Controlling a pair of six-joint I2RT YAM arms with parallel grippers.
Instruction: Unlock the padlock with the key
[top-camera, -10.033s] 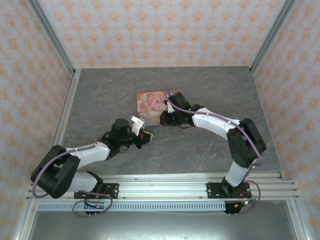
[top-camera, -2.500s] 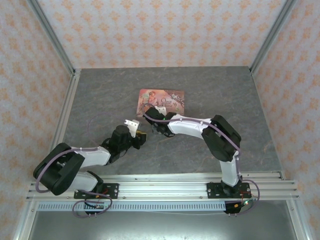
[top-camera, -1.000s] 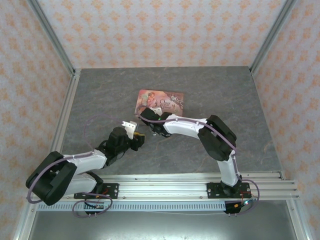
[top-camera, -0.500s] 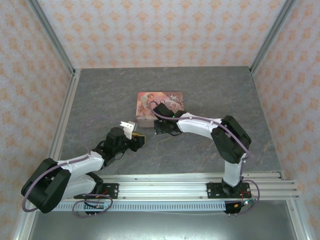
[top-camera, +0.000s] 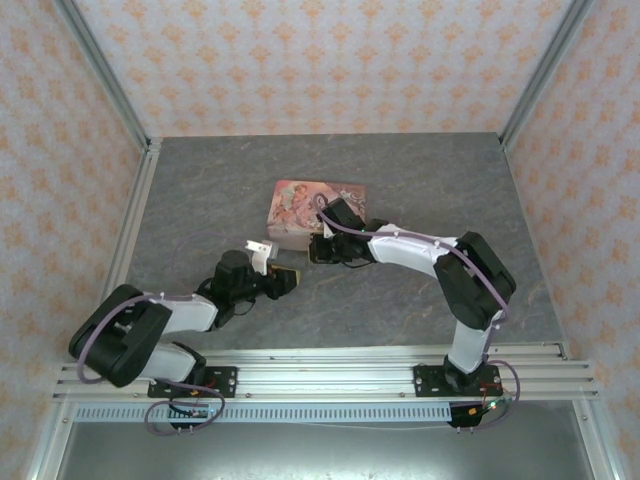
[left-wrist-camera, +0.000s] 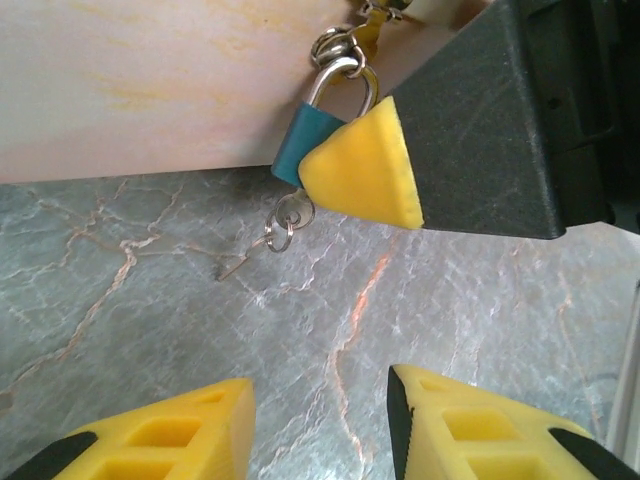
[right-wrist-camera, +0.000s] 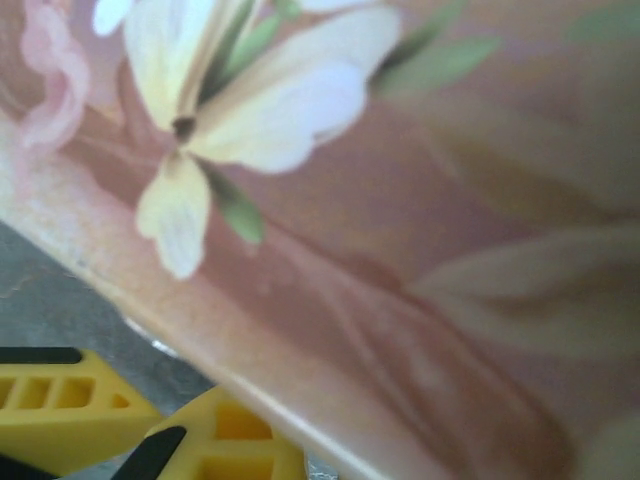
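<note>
Grey marbled table, boxed in by peach patterned wallpaper and metal corner posts. The padlock hangs off the front of the pink tin, with the key in the underside of the lock, on a little ring. The left gripper sits nearby, jaws spread wide, holding nothing. The right gripper has a yellow fingertip against the padlock, can't tell if it's clamped.

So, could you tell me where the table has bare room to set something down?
The table is bare between the tin and the back wall, and in wide patches left of the tin and right of the right arm. It is crowded in front of the tin, where the left gripper, right gripper and padlock sit together.
</note>
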